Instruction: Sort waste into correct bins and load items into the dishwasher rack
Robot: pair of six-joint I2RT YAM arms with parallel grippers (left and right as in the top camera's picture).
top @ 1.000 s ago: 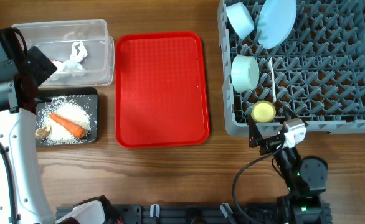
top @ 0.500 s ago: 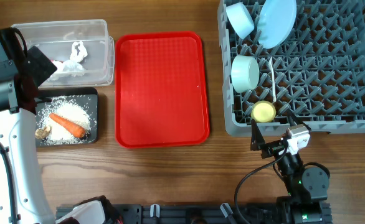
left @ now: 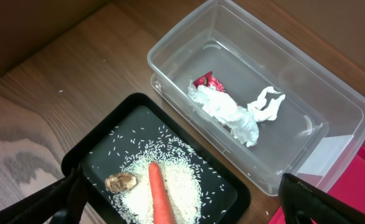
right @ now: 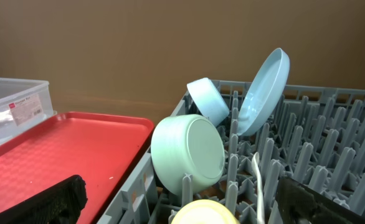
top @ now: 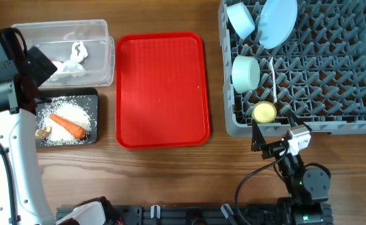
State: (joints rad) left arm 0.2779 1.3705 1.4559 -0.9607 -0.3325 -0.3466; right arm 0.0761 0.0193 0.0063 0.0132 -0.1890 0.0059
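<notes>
The clear tub holds the white tissue and red wrapper. The black tray holds the carrot, rice and brown scrap. My left gripper is open and empty above this tray. The grey rack holds the blue plate, a blue bowl, the green bowl, the yellow cup and the white spoon. My right gripper is open and empty just in front of the rack, near the cup.
The flat red tray lies between the bins and the rack with nothing on it. The left arm's white body runs along the table's left side. The right arm's base stands at the front edge.
My right gripper has drawn back slightly from the rack toward the front edge, then stayed still. The left arm and all objects have not moved.
</notes>
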